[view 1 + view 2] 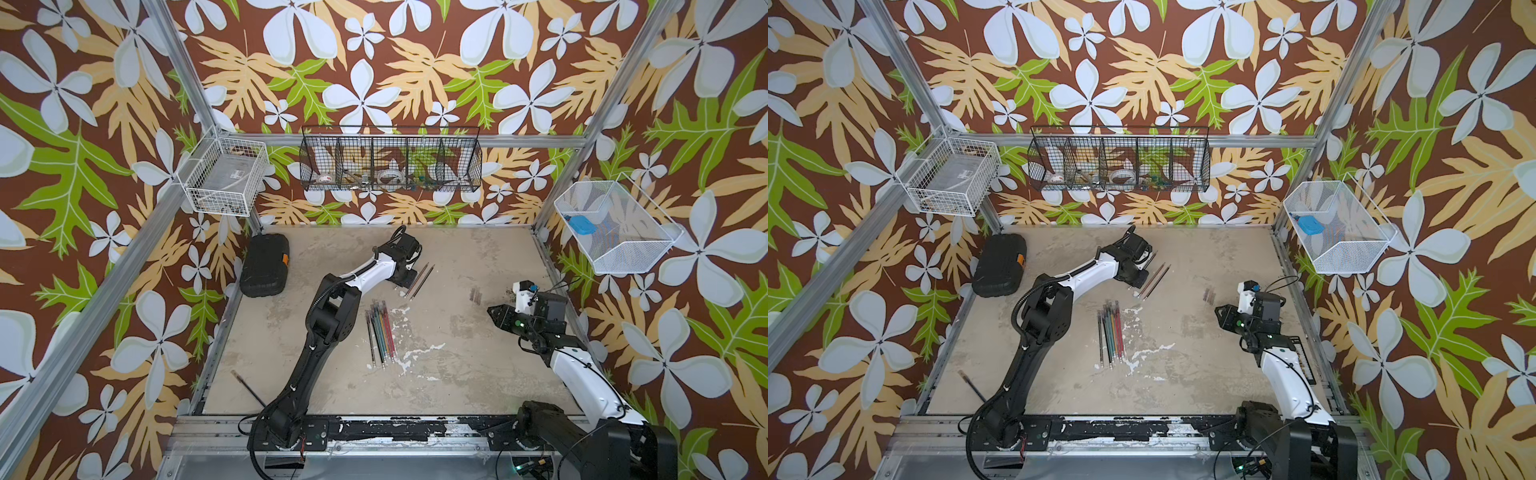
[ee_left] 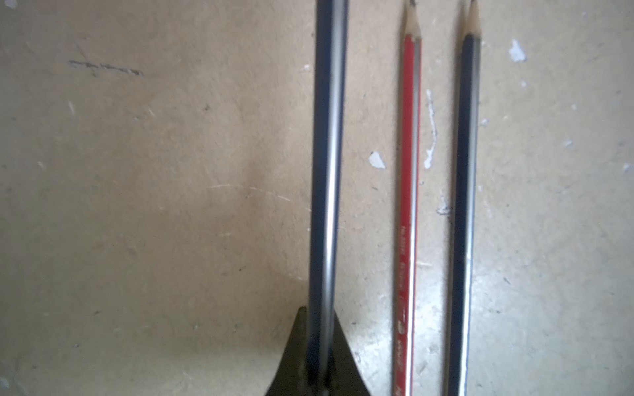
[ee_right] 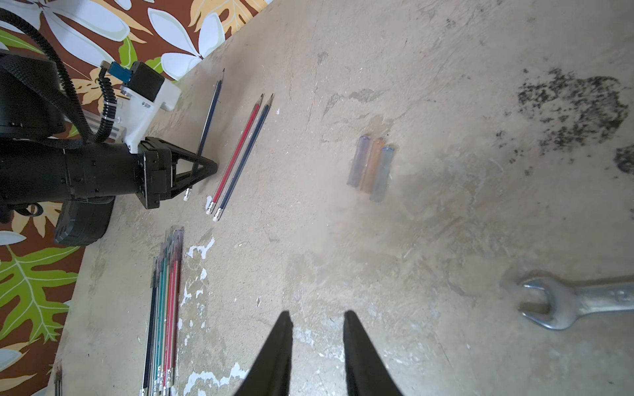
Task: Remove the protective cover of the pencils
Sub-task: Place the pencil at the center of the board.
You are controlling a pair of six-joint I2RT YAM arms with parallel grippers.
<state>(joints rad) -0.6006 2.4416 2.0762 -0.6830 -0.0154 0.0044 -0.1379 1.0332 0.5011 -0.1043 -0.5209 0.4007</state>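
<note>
Capped pencils (image 1: 380, 332) lie bundled at frame centre, long axis near-to-far, nearer the left arm. Left gripper (image 3: 212, 167), closed on a dark pencil (image 2: 326, 171), holds it parallel beside two bare pencils (image 2: 410, 205). Three caps (image 3: 372, 168) lie further right. Right gripper (image 3: 318, 317): part-open, empty. Table (image 1: 457, 374): flat, scuffed, bare around the bundle.

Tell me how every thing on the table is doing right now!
left end effector, shut on the held pencil.
held pencil, gripped, tip bare.
two loose pencils, lying side by side, tips bare.
pencil bundle, lying together, covers seemingly on.
three covers, off, lying side by side.
right end effector, open, empty.
black case, closed.
</note>
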